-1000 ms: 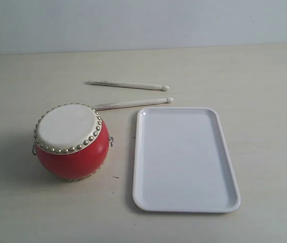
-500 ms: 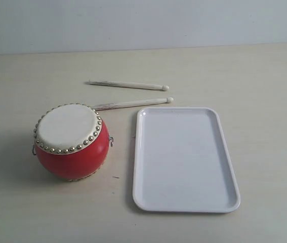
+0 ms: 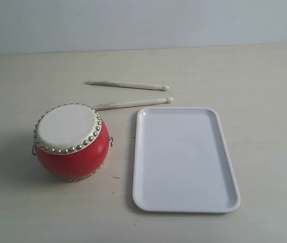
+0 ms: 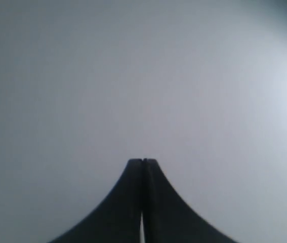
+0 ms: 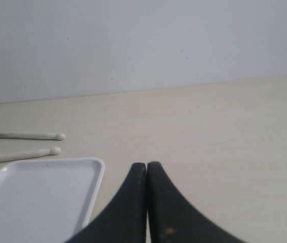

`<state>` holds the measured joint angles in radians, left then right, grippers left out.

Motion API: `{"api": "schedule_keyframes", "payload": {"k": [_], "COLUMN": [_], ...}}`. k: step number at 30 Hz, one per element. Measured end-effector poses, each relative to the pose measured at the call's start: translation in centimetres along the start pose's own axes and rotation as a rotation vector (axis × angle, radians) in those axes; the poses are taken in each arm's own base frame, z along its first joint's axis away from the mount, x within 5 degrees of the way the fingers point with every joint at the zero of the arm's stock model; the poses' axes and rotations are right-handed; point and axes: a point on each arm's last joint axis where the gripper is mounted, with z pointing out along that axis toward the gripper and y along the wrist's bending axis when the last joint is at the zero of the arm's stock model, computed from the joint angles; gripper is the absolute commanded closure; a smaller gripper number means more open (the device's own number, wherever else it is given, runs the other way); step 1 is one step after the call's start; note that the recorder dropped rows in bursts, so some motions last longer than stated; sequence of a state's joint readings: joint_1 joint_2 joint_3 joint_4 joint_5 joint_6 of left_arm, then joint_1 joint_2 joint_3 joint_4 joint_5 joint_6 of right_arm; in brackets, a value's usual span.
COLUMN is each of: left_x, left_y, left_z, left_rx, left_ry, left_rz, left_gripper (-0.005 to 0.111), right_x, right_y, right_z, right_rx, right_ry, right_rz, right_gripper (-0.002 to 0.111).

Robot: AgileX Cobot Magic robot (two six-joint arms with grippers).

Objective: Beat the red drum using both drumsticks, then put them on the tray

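The red drum (image 3: 71, 142) with its cream, brass-studded top stands on the table's left. Two cream drumsticks lie behind it, one farther back (image 3: 128, 85) and one nearer (image 3: 132, 104) just behind the tray, bead tips pointing right. The empty white tray (image 3: 183, 158) lies to the drum's right. Neither arm shows in the exterior view. My left gripper (image 4: 142, 161) is shut and empty, facing only a blank grey wall. My right gripper (image 5: 147, 164) is shut and empty, hovering beside the tray's corner (image 5: 95, 164), with both drumstick tips (image 5: 55, 150) off to one side.
The pale wooden table (image 3: 264, 91) runs back to a plain grey-white wall (image 3: 143, 23). Open tabletop lies right of the tray and in front of the drum.
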<state>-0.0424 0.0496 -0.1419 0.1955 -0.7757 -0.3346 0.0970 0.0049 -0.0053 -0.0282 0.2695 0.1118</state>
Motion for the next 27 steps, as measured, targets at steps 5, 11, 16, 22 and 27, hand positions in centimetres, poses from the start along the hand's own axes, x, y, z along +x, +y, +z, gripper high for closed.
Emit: {"api": "schedule_keyframes", "payload": {"k": [5, 11, 16, 22, 27], "left_x": [-2.9, 6.3, 19.1, 30.4, 34.0], "left_y": [1.1, 5.2, 8.9, 9.3, 6.1], "left_z": [9.5, 23.5, 29.6, 29.0, 28.2], "left_rx": [-0.052, -0.116, -0.172, 0.06, 0.49], "left_ry": [0.106, 0.526, 1.038, 1.657, 1.778], "left_rz": [0.103, 0.162, 0.259, 0.533, 0.598], "left_gripper": [0.107, 0.107, 0.107, 0.107, 0.107], "right_x": [0.0, 0.0, 0.0, 0.0, 0.0], "right_y": [0.0, 0.0, 0.0, 0.0, 0.0], "right_z": [0.0, 0.0, 0.0, 0.0, 0.0], "right_rx": [0.0, 0.0, 0.0, -0.001, -0.001], "right_ry": [0.0, 0.0, 0.0, 0.0, 0.0], "right_rz": [0.0, 0.0, 0.0, 0.004, 0.004], "right_gripper": [0.108, 0.108, 0.108, 0.108, 0.108]}}
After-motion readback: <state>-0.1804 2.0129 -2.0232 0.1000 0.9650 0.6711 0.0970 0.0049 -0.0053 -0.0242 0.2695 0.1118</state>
